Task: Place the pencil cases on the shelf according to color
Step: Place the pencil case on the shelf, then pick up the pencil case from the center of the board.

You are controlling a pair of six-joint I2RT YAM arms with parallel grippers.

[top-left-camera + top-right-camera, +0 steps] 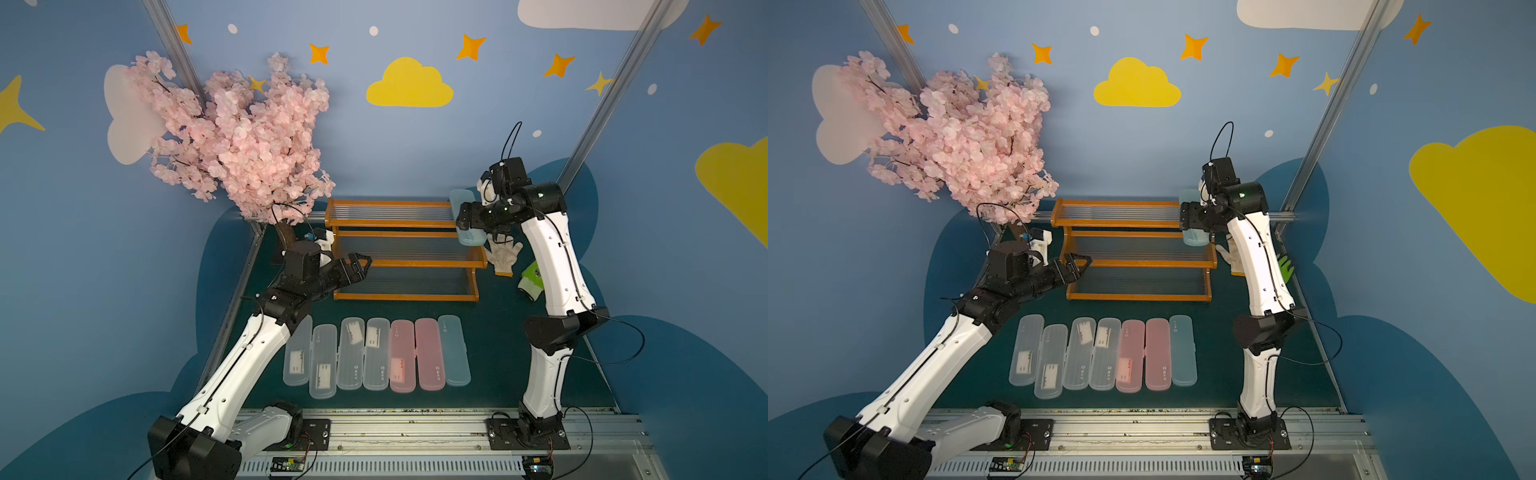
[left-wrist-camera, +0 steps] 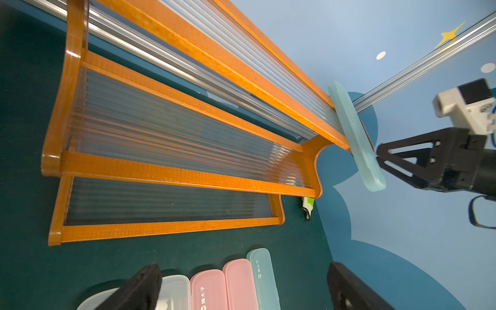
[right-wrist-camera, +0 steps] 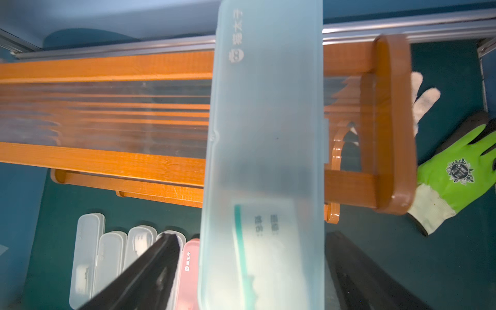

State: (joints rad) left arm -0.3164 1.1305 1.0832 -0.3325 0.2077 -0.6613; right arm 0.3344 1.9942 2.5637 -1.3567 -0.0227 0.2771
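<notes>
When I read both top views, the left gripper (image 1: 360, 262) stands wide at centre-left, and the blue pencil case (image 1: 462, 198) lies across the shelf (image 1: 390, 224) top tier, centre-right. Left wrist view: right gripper (image 2: 380, 157) sits just beside that case, right edge. Right wrist view: its jaws are parted either side of the case, frame centre.

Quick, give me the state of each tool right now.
Left tool: open, holding nothing.
Right tool: open, fingers either side of the pale blue pencil case, which lies across the top tier of the shelf, not gripping it.
</notes>
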